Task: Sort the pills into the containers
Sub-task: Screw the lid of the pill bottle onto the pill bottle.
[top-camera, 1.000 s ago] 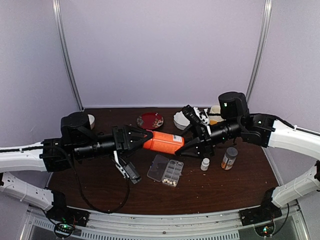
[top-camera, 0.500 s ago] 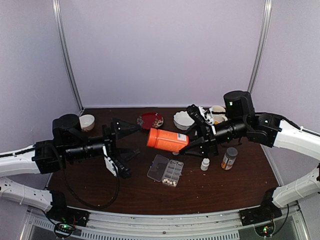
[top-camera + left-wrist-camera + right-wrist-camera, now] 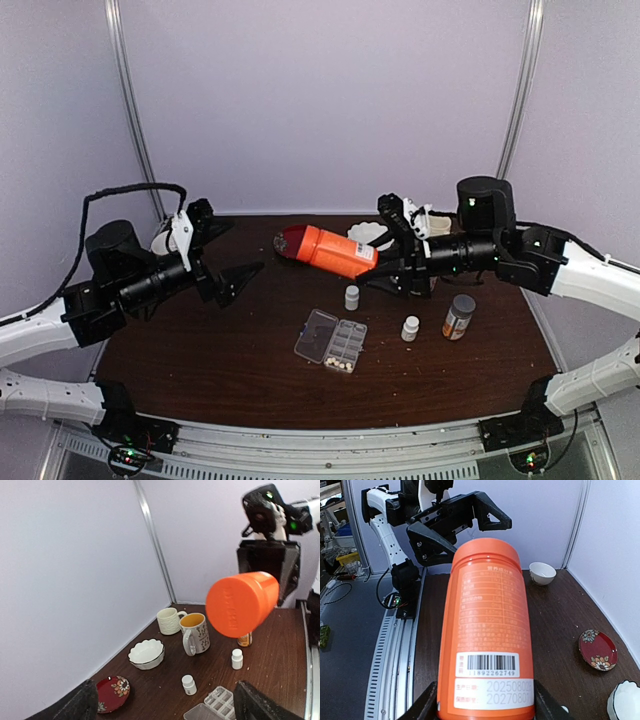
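The pill box (image 3: 333,341) lies flat on the brown table (image 3: 200,350), a little below the middle of the top view. It is clear plastic, with small cells in two rows, and its lid is flipped open to the left. A few tiny cream pills (image 3: 339,364) sit in the cells at its bottom end. The other cells are too small for me to see into. My right gripper (image 3: 380,262) is up in the air, above the box in the picture. It pinches the flat end of a big orange bottle (image 3: 325,251), which lies on its side with its cap pointing left. My left gripper (image 3: 222,245) is at the left of the picture, well apart from the bottle, with its fingers spread wide and nothing between them. A little white bottle (image 3: 352,297) stands just above the box in the picture. A second white bottle (image 3: 410,328) stands to the right of the box. A brown bottle with a grey cap (image 3: 459,316) stands further right.
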### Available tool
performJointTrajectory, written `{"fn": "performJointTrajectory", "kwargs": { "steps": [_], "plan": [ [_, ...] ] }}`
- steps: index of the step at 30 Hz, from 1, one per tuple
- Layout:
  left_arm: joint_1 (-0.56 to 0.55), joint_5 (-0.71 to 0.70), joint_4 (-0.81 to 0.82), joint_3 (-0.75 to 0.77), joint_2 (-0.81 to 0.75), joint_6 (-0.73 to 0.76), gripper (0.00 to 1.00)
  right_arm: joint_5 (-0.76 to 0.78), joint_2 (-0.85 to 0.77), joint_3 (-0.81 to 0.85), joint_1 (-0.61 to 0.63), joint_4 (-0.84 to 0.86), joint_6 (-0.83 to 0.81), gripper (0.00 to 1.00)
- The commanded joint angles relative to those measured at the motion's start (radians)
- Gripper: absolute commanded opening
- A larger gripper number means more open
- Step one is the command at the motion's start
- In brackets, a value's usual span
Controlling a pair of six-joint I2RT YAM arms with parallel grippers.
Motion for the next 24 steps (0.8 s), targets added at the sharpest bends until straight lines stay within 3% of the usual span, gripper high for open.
{"fn": "performJointTrajectory", "kwargs": {
  "steps": [1,5,10,12,17,24],
  "plan": [
    [0.038,-0.092,-0.111,0.100,0.016,-0.317,0.98,0.086,-0.009,0.001,-0.004,0.088,0.020,0.00],
    [0.134,0.144,-0.312,0.254,0.103,-0.286,0.97,0.102,0.012,0.015,-0.011,0.095,0.030,0.00],
    [0.258,0.527,-0.298,0.303,0.194,-0.293,0.98,0.072,0.038,0.028,-0.044,0.125,0.060,0.00],
    [0.292,0.616,-0.278,0.321,0.251,-0.270,0.97,0.049,0.046,0.034,-0.065,0.131,0.065,0.00],
    [0.299,0.582,-0.183,0.364,0.335,-0.175,0.98,-0.007,0.100,0.096,-0.103,0.062,0.012,0.00],
    [0.300,0.775,-0.345,0.580,0.513,-0.090,0.97,-0.017,0.149,0.153,-0.107,-0.007,-0.081,0.00]
  ]
}}
